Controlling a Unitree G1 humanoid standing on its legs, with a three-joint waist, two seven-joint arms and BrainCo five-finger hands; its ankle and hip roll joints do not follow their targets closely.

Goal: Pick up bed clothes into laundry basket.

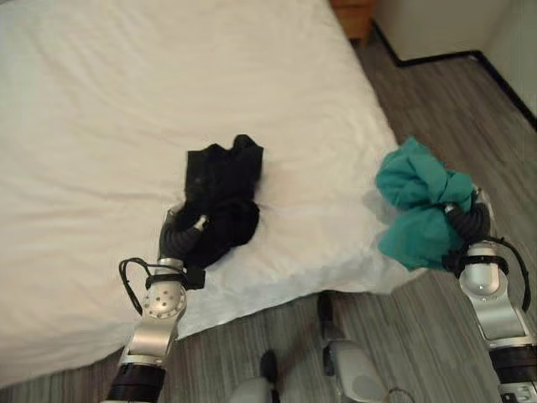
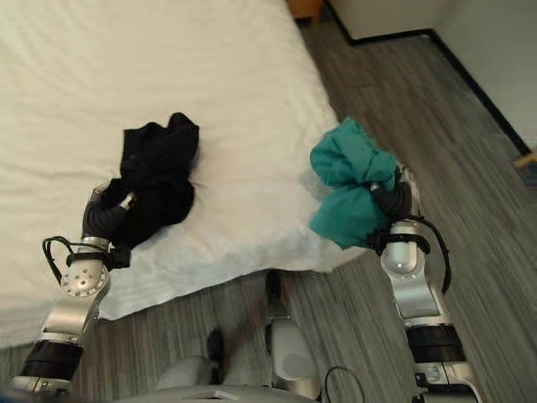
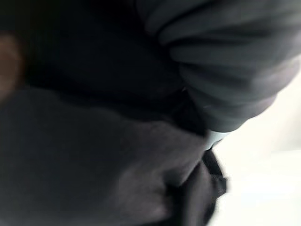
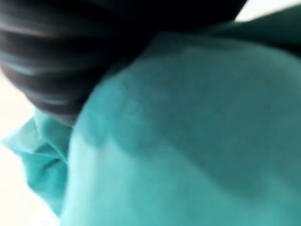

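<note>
The left hand [image 1: 186, 228] is buried in the black garment [image 1: 222, 195] held above the white bed [image 1: 101, 126]; its fingers cannot be told. The right hand [image 1: 468, 220] is bunched in the teal garment [image 1: 417, 201] at the bed's corner, its grip hidden too.

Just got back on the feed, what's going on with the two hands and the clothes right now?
The robot stands at the edge of a bed with a white sheet. Its left hand is buried in a crumpled black garment held above the sheet near the edge. The right hand is up against a bunched teal garment that hangs just off the bed's corner, above the grey wood-look floor. Both hands' fingers are hidden in the cloth.
</note>
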